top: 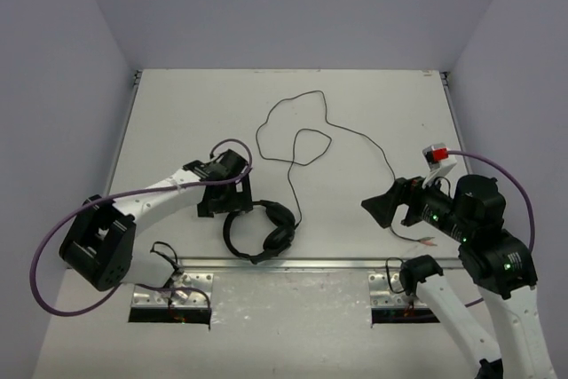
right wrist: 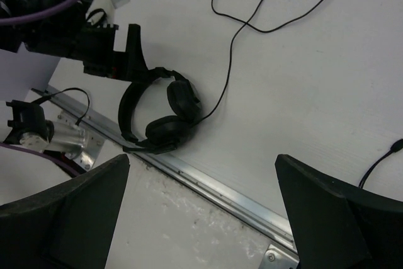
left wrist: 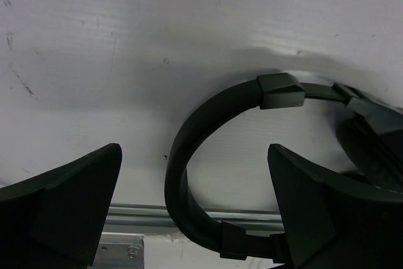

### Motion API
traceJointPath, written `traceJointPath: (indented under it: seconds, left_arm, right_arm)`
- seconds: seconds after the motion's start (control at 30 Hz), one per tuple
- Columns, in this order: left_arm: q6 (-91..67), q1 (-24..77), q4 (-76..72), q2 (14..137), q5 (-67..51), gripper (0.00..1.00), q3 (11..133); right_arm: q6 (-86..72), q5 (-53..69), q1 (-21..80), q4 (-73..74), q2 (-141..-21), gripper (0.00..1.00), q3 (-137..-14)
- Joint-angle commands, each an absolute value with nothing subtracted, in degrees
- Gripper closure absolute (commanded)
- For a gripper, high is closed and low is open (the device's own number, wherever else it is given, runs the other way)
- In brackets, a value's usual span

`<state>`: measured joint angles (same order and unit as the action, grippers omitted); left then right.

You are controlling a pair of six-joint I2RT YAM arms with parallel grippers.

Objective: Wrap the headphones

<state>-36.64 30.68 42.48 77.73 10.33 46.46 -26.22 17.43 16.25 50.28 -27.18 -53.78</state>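
Note:
The black headphones (top: pixel 259 232) lie flat near the table's front edge, earcups (top: pixel 280 226) to the right and headband (left wrist: pixel 182 155) curving left. Their thin cable (top: pixel 306 135) runs up in loose loops across the table middle and comes back down to its plug end (top: pixel 427 240) by the right arm. My left gripper (top: pixel 222 198) hangs just above the headband, open, with the band's arc between its fingers (left wrist: pixel 75 200). My right gripper (top: pixel 380 209) is open and holds nothing, right of the headphones (right wrist: pixel 160 114); I see it (right wrist: pixel 201 162) over the table top.
A metal rail (top: pixel 293 264) runs along the table's front edge, with mounting plates (top: pixel 169 301) at both arm bases. Purple arm cables (top: pixel 53 299) loop off each arm. Grey walls (top: pixel 62 86) enclose the table on the left, back and right.

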Motion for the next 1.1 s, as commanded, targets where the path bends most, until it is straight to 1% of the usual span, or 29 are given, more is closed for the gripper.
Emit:
traceJointPath:
  seconds: [0.0,0.1,0.27,0.33,0.37,0.4,0.43,0.47,0.6,0.63,0.67,0.7,0.73,0.77,0.8,0.83,0.87,0.93,0.97,1.03,1.07]
  left_arm:
    - [-43.1,32.3,39.9,76.9,11.5,0.01,42.8]
    - [-46.4,34.0,39.4,76.0,12.7,0.06,39.6]
    - [-51.4,39.5,40.3,75.8,14.1,0.13,36.9]
    - [-52.5,40.7,40.2,75.8,15.0,0.19,35.3]
    - [-52.6,40.8,39.9,75.8,15.4,0.23,35.0]
    - [-52.6,40.8,39.4,75.9,15.5,0.3,34.7]
    - [-52.5,40.8,38.1,76.0,15.4,0.42,34.5]
    - [-52.3,40.8,37.5,76.5,15.5,0.47,34.3]
    - [-51.5,40.8,36.0,79.3,16.8,0.55,34.6]
    - [-51.4,40.8,35.6,80.0,17.0,0.61,34.7]
    - [-51.2,40.8,35.2,80.0,17.2,0.66,34.5]
    - [-51.2,40.9,34.3,79.9,17.1,0.78,34.2]
    - [-51.2,41.0,34.0,79.2,16.9,0.86,33.9]
    - [-51.2,41.1,34.1,78.7,16.9,0.93,34.0]
    - [-51.6,41.4,35.4,78.1,17.3,0.99,34.4]
    - [-52.3,42.7,36.4,76.0,17.7,1.0,35.0]
    - [-52.7,43.7,37.7,74.7,18.4,1.0,35.9]
    - [-54.4,46.6,43.6,71.7,21.6,1.0,40.6]
    - [-54.6,47.6,47.7,70.7,22.8,1.0,42.4]
    - [-54.7,49.6,51.7,68.7,25.0,1.0,48.2]
    - [-54.8,50.4,55.2,68.2,26.6,1.0,50.0]
  right_arm:
    - [-26.6,19.9,16.2,45.7,-25.7,0.01,-53.7]
    - [-26.1,20.0,16.1,45.4,-25.2,0.01,-52.9]
    - [-25.8,20.7,16.1,44.9,-25.3,0.01,-51.5]
    - [-25.9,21.1,16.1,44.2,-25.1,0.01,-50.6]
    - [-26.1,21.2,16.1,43.9,-25.1,0.01,-50.4]
    - [-26.3,21.2,16.1,43.7,-25.0,0.01,-50.1]
    - [-26.8,21.6,16.1,43.3,-24.9,0.01,-49.6]
    - [-27.1,21.9,16.1,42.7,-25.0,0.01,-49.3]
    - [-27.4,23.7,16.1,42.1,-25.4,0.01,-49.0]
    - [-27.3,24.1,16.1,42.0,-25.4,0.01,-48.7]
    - [-27.3,24.3,16.1,41.1,-25.2,0.01,-48.3]
    - [-27.3,24.6,16.1,40.3,-25.1,0.01,-47.8]
    - [-26.9,25.6,16.1,39.1,-24.7,0.01,-46.2]
    - [-26.9,28.4,16.1,34.9,-23.7,0.01,-44.8]
    - [-27.3,30.0,16.1,32.5,-23.0,0.01,-43.3]
    - [-28.2,31.5,16.1,29.8,-22.5,0.01,-40.1]
    - [-29.1,34.2,16.1,23.8,-21.6,0.01,-38.4]
    - [-32.1,37.1,16.1,17.4,-21.4,0.01,-34.0]
    - [-33.1,39.5,16.1,11.4,-21.6,0.01,-32.8]
    - [-35.9,41.6,16.1,4.1,-23.5,0.01,-28.8]
    - [-36.4,43.3,16.1,-3.1,-24.5,0.01,-27.7]
